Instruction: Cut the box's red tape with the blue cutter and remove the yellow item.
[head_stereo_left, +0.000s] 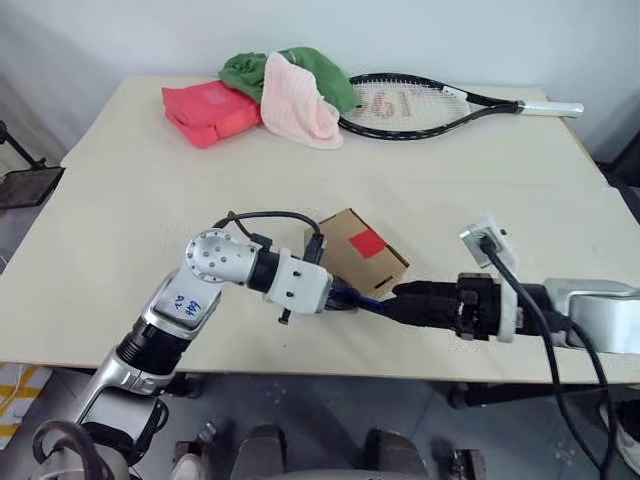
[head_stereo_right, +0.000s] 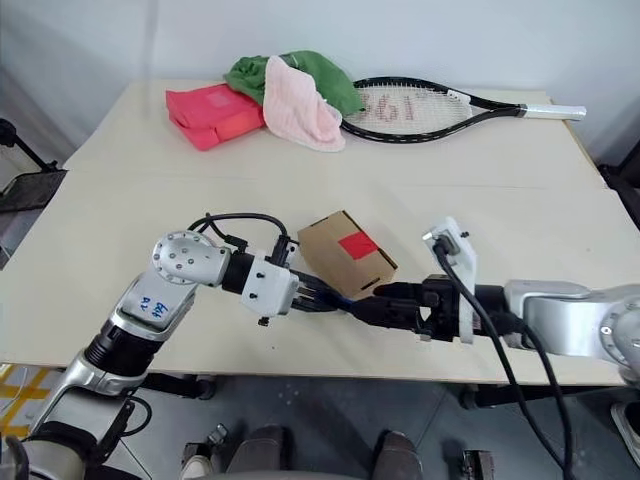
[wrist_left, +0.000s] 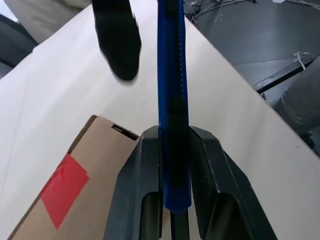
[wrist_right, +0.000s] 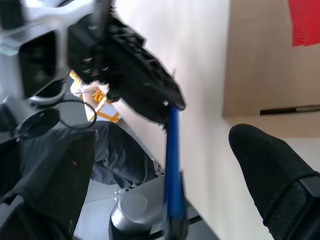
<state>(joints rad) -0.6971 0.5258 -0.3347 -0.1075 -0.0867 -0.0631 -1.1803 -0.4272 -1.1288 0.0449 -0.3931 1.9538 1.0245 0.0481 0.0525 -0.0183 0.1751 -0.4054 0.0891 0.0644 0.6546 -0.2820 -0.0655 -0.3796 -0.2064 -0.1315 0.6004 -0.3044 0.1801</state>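
Note:
The small brown box (head_stereo_left: 352, 258) lies on the table, with a square of red tape (head_stereo_left: 367, 242) on its upper face. Just in front of it my left gripper (head_stereo_left: 343, 296) is shut on the blue cutter (wrist_left: 172, 75), which sticks out toward my right gripper (head_stereo_left: 400, 297). The right gripper is open: one finger (wrist_right: 265, 175) stands well off to the side of the cutter (wrist_right: 173, 160), near the box's slotted side (wrist_right: 260, 65). The yellow item is on the floor to the left.
At the far side of the table (head_stereo_left: 130, 200) lie a red-pink package (head_stereo_left: 208, 110), pink and green cloths (head_stereo_left: 295, 95) and a black tennis racket (head_stereo_left: 430, 103). Both grippers hang over the table.

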